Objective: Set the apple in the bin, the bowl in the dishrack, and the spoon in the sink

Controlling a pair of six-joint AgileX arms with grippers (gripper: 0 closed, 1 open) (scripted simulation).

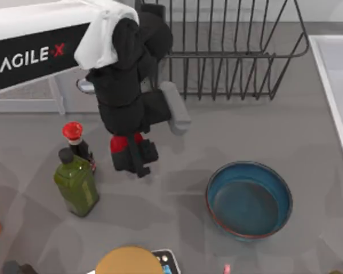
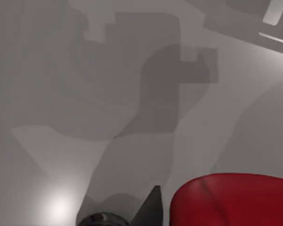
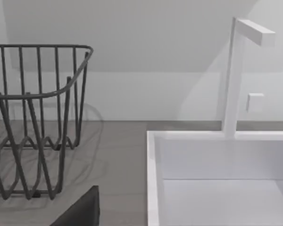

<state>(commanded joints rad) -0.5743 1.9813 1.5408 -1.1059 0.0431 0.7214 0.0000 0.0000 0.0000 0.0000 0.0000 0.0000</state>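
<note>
My left gripper (image 1: 132, 157) hangs over the table's middle left, shut on the red apple (image 1: 124, 142). In the left wrist view the apple (image 2: 231, 200) sits close beside one dark fingertip (image 2: 151, 207), above the bare grey table. The teal-blue bowl (image 1: 248, 200) stands upright to the right of the gripper, apart from it. The black wire dishrack (image 1: 228, 51) (image 3: 37, 117) stands at the back. The white sink (image 1: 337, 85) (image 3: 217, 179) runs along the right edge. A grey rounded shape (image 1: 83, 85) peeks from under the left arm; I cannot tell if it is the spoon. The bin is out of view.
A green bottle (image 1: 77, 180) and a dark bottle with a red cap (image 1: 73, 134) stand just left of the left gripper. A round yellow-orange object (image 1: 128, 261) and a small device (image 1: 166, 260) lie at the front edge. A white faucet (image 3: 236, 75) rises behind the sink.
</note>
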